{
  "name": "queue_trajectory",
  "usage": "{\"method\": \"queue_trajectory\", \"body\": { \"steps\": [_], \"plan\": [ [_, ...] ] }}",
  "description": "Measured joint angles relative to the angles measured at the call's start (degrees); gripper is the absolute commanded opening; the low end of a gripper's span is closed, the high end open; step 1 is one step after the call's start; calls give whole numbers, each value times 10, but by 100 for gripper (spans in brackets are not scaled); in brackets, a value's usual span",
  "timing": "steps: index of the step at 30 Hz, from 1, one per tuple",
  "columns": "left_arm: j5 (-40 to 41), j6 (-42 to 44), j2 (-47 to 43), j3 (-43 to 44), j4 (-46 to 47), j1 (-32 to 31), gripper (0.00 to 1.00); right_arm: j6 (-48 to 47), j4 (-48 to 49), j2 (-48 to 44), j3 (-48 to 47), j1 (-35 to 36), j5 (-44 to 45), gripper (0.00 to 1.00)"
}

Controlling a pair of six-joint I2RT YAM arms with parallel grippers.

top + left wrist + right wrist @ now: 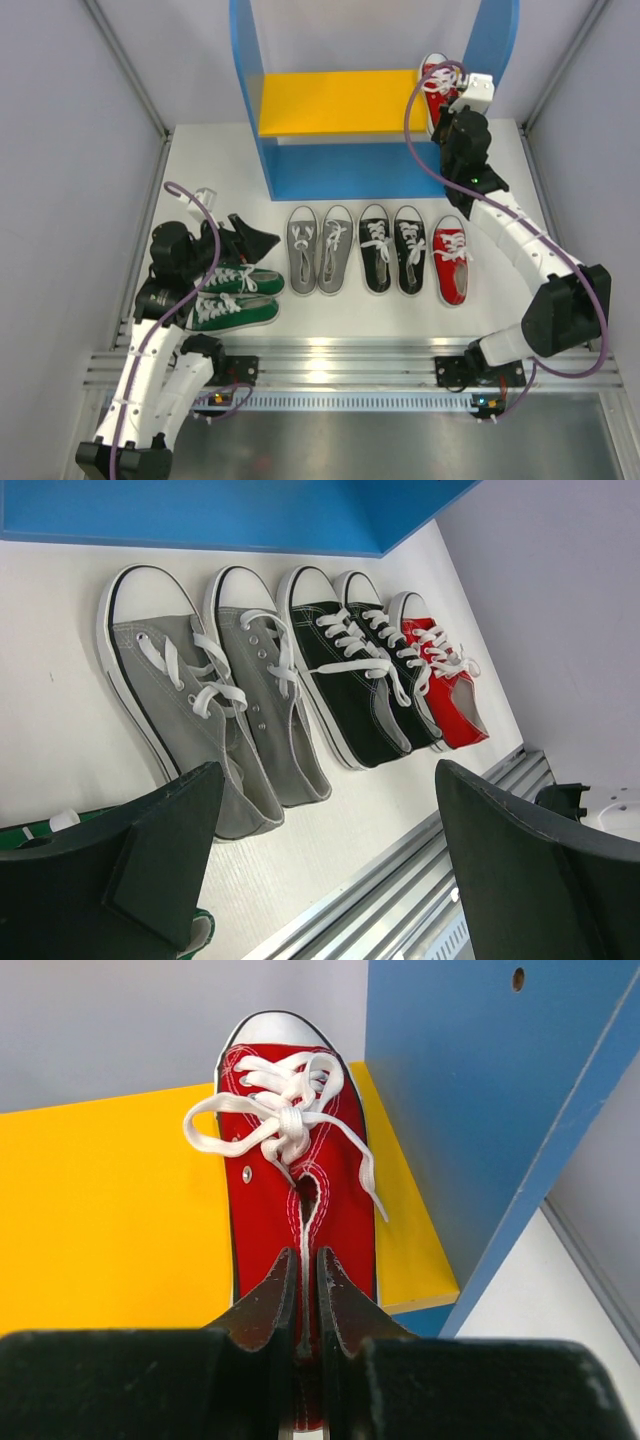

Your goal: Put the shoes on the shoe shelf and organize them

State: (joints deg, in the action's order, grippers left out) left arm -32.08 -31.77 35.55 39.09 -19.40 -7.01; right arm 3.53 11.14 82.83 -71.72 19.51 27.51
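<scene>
A white tabletop (330,322) is spreading across the middle of the top view, and it is catching a soft glare near its front edge. A ribbed aluminium rail (340,362) is running along that near edge from side to side. 2 slanted aluminium posts, 1 at the left (125,65) and 1 at the right (565,62), are rising at the back corners. Pale grey walls (60,150) are closing in the sides and the back. A dull grey metal sheet (400,445) is lying below the rail.
</scene>
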Motion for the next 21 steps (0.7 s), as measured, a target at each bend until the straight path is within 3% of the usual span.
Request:
{"method": "queue_trajectory", "body": {
  "steps": [19,20,21],
  "plan": [
    [0,0,9,-1,-4,0,91,-55,-13,25,-31,2,36,0],
    [0,0,9,-1,-4,0,91,-55,-14,25,-31,1,34,1],
    [0,0,9,-1,-4,0,91,-56,-14,26,-31,1,32,10]
  ]
}}
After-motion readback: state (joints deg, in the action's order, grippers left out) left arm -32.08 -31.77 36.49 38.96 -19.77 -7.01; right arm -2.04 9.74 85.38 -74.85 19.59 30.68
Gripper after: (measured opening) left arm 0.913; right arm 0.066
